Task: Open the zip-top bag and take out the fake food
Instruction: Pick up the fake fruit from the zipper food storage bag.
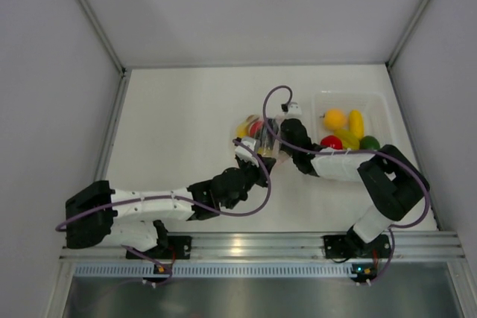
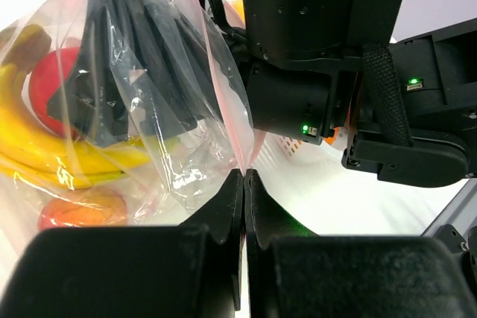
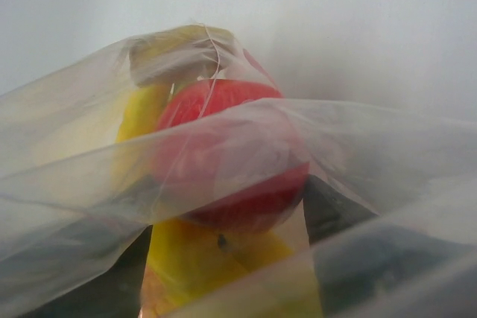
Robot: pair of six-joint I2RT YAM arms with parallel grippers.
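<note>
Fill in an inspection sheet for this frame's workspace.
Surface: white table.
Job's things: zip-top bag mid-table, mouth open; bananas and a red fruit inside.
Clutter: clear tray at right, holding more plastic fruit.
Hands: left hand shut on the bag's pink-striped edge; right hand inside the bag, fingers flanking the red fruit, grip unclear.
Cables: purple cable looping beside the bag.
Surroundings: white enclosure walls; metal rail at the near edge.
</note>
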